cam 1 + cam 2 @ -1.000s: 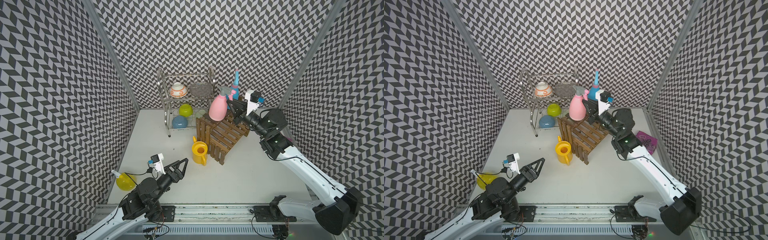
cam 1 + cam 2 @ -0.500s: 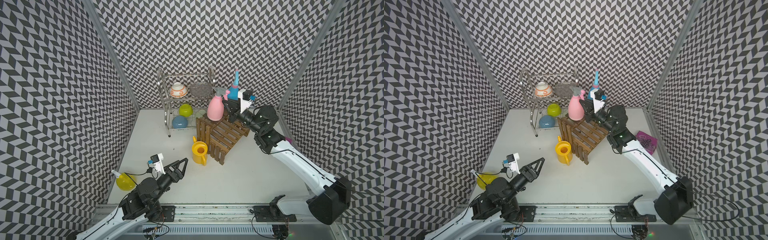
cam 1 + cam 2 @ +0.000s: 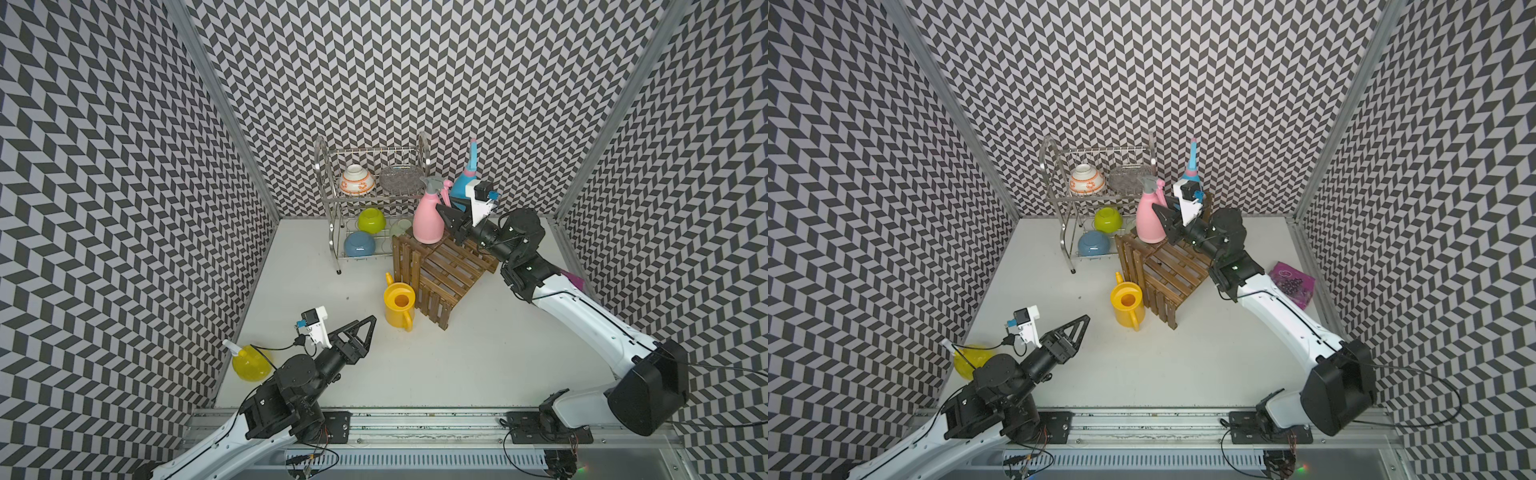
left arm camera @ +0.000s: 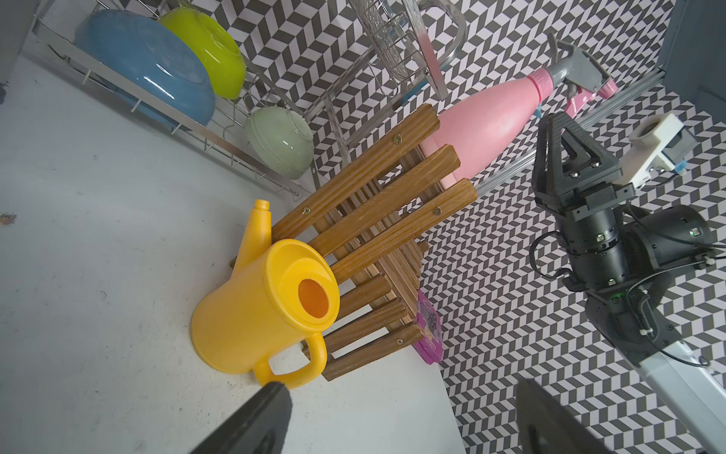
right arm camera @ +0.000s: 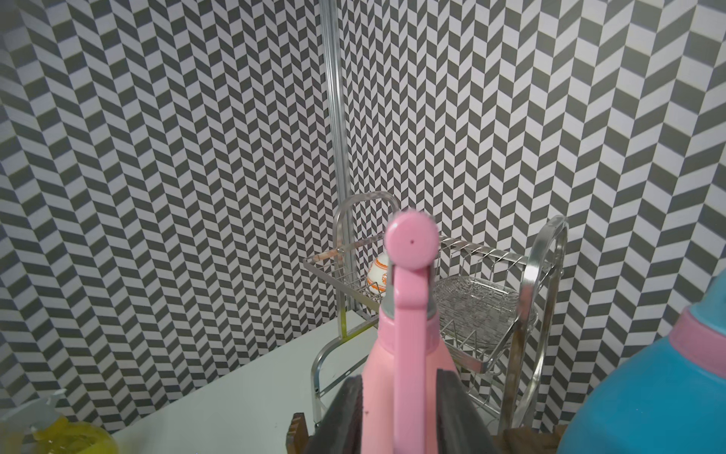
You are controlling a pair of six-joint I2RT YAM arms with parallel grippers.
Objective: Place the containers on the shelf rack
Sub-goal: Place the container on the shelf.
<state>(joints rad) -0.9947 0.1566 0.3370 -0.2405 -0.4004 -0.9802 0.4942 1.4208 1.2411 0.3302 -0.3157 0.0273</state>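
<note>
Nearest the rail, the left gripper point(image 3: 368, 324) hangs above the table point(image 3: 478, 353) with its jaws spread wide and empty. The translucent yellow round spray bottle point(image 3: 248, 364) sits beside that arm on the table. The yellow watering can point(image 3: 399, 306) stands upright just beside the low end of the shelf rack point(image 3: 446, 266). Neither is shelved yet.

Farther back, the pink spray bottle point(image 3: 428, 218) stands upright on the rack's top level, near the corner facing the wire dish rack point(image 3: 332, 199). The right gripper point(image 3: 445, 214) reaches in level, its fingers point(image 5: 349, 412) flanking the bottle's body high up. Whether they pinch it or merely lie against it cannot be told.

The step in hand looks like the release. It is best done by parting both jaws evenly until daylight shows on each side. The arm can then draw straight back along its own line, with no sideways swing. The bottle is tall with a small foot and stands near the edge, so a dragging pad could tip it. The blue spray bottle point(image 3: 461, 189) stands just beside the wrist at the back, so the withdrawal should also avoid lifting or twisting toward it.
</note>
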